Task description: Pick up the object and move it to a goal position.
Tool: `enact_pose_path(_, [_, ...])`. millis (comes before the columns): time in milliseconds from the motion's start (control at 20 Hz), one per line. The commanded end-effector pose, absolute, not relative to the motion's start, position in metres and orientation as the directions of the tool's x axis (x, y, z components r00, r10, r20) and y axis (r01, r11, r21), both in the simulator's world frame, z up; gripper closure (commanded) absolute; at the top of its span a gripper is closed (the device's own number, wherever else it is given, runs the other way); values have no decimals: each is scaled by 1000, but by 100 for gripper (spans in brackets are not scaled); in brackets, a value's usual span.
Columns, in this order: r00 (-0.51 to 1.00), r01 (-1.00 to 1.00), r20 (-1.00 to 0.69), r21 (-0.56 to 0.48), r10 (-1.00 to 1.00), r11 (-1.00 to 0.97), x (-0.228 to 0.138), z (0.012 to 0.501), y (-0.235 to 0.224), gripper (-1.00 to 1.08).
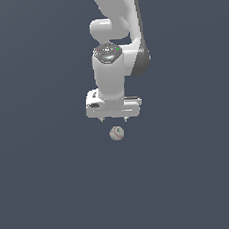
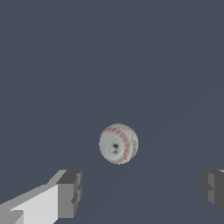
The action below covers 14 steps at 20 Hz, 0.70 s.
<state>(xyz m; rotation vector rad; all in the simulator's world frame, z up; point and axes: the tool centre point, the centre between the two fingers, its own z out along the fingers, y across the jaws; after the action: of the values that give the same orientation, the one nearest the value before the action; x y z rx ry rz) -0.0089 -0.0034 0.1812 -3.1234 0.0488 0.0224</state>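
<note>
Smooth slate-grey ground carries a round, red-stitched baseball [image 1: 116,133] under the open, seemingly blocky-fingered claw [image 1: 114,119].

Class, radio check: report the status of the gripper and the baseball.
Gripper open, empty, above the floor. Small off-white baseball with red stitching on the dark grey floor, not yet between the fingers. Nothing in the way.

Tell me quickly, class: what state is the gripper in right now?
Gripper: open, holding nothing; its fingers stand wide apart, and the baseball sits clear of them.
</note>
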Motion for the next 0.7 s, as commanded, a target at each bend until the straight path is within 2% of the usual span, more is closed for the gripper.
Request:
enact_pose_path(0, [999,-36,-28,-17,-36,-999,-12,180,-7,-92])
enact_pose_path(650, [995,-95,-27,-15,-95,-995,-13,169,-5,-92])
